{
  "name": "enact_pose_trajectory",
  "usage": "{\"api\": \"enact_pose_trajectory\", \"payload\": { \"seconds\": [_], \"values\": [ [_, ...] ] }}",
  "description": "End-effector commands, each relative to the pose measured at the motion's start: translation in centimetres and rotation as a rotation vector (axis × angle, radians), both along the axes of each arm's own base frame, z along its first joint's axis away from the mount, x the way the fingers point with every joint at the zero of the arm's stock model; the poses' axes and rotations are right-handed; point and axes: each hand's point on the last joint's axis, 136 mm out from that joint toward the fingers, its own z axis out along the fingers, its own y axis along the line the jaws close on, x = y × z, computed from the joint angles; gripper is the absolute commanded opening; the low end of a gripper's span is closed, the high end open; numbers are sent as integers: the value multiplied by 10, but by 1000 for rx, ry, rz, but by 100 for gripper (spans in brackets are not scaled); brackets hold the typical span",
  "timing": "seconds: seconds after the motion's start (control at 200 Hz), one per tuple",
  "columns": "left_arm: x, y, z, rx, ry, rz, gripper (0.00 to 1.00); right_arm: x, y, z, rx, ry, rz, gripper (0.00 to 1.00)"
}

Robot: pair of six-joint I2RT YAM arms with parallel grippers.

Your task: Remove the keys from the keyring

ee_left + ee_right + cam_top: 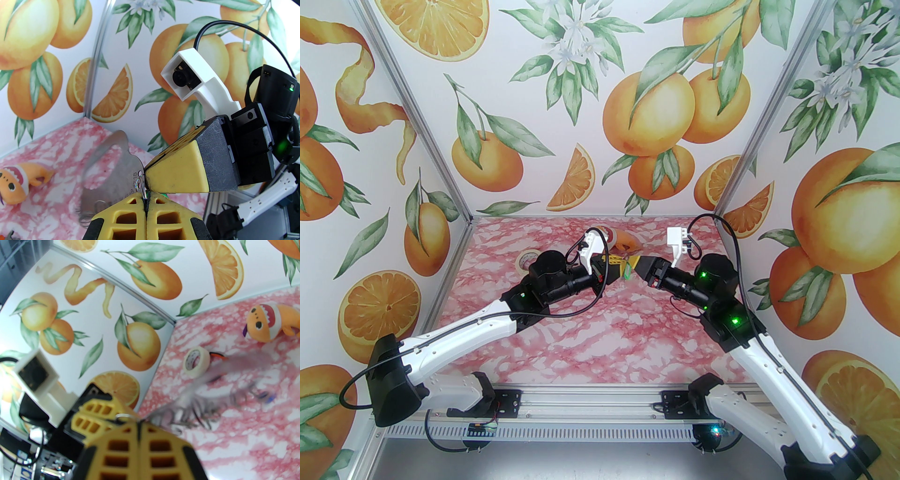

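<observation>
1. Keyring (pixel 110 164) hangs above the table (pixel 600 337), one of its small wire rings pinched in our closed left gripper (pixel 146 200).
2. Green key tag (pixel 628 272) sits between both tips.
3. Our right gripper (pixel 138 427), at the left's 3 o'clock, is closed; we cannot tell on what.
4. Tape roll (pixel 195 361) lies at 9 o'clock, plush toy (pixel 269 322) at 12.

The keyring (pixel 110 173) has a short line of characters stamped into its metal near one edge, running sideways. The last ones look like "Z18"; the rest are too blurred to make out. The tape (pixel 196 360) has dark print inside its core, too small to read.
</observation>
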Motion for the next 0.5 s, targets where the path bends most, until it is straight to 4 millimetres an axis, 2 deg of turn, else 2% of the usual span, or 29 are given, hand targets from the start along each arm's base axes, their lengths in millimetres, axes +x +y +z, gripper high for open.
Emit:
{"api": "enact_pose_trajectory", "payload": {
  "seconds": [0.0, 0.175, 0.41, 0.495],
  "values": [
    [-14, 2, 31, -43, -78, -30, 0, -3, -3, -1, -24, -49, -2, 0],
    [-10, 7, 30, -43, -108, 5, 0, -9, -10, -7, -63, -109, -20, 0],
    [-19, 8, 30, -52, -209, -18, 0, -26, -22, 7, -102, -319, -44, 0],
    [-23, 7, 29, -47, -253, -32, 0, -34, -20, 13, -100, -395, -19, 0]
  ]
}}
